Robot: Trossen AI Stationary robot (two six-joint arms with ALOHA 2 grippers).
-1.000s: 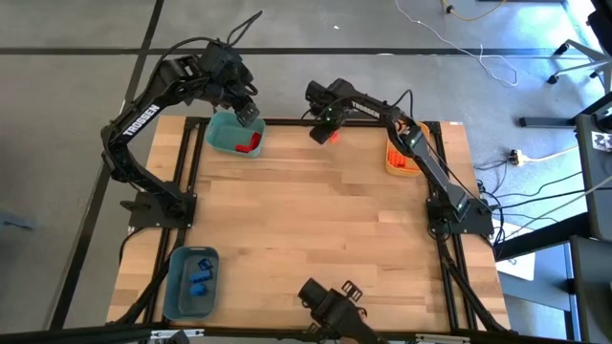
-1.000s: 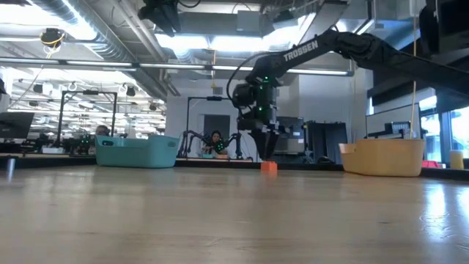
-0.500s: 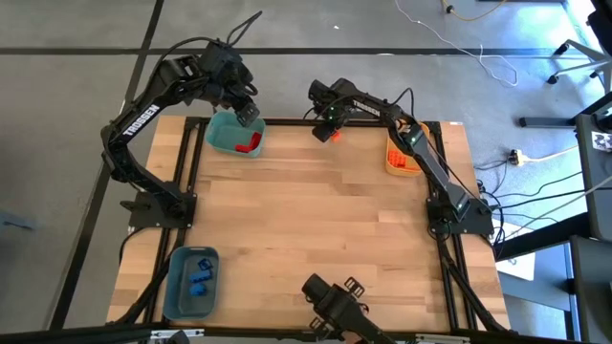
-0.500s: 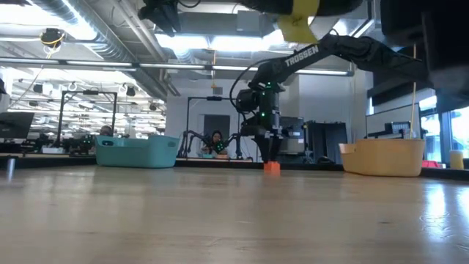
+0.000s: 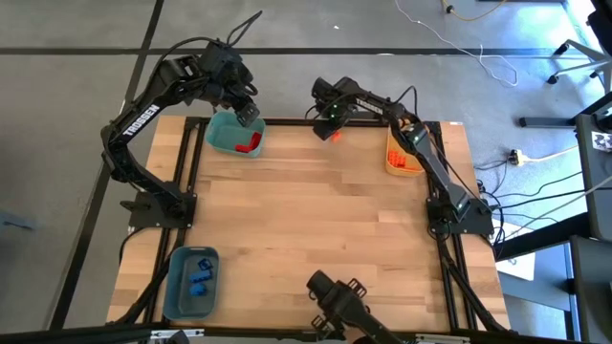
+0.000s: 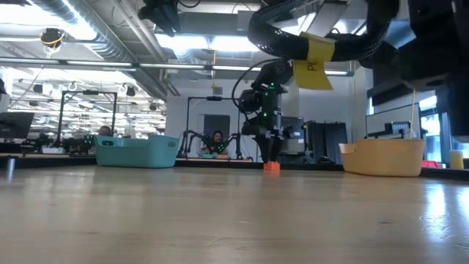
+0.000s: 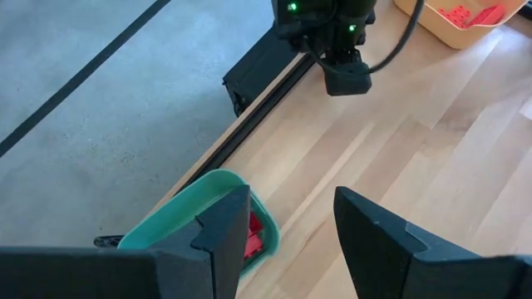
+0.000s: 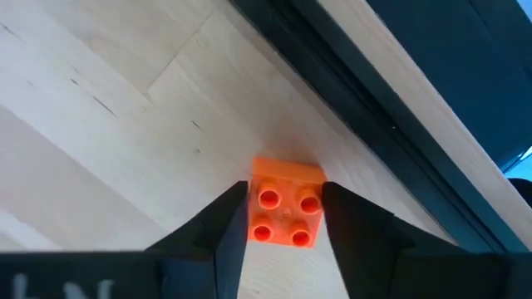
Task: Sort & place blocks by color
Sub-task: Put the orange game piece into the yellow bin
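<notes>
The brand name "TROSSEN" is printed in white on the left arm (image 5: 140, 118) and the right arm.

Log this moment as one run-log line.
right gripper: jaws astride orange block at table's far edge, not clamped | left gripper: open above teal bin | block on table

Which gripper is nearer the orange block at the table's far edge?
Right. The right gripper straddles the orange block, a finger on each side. The left gripper hovers over the teal bin.
</notes>
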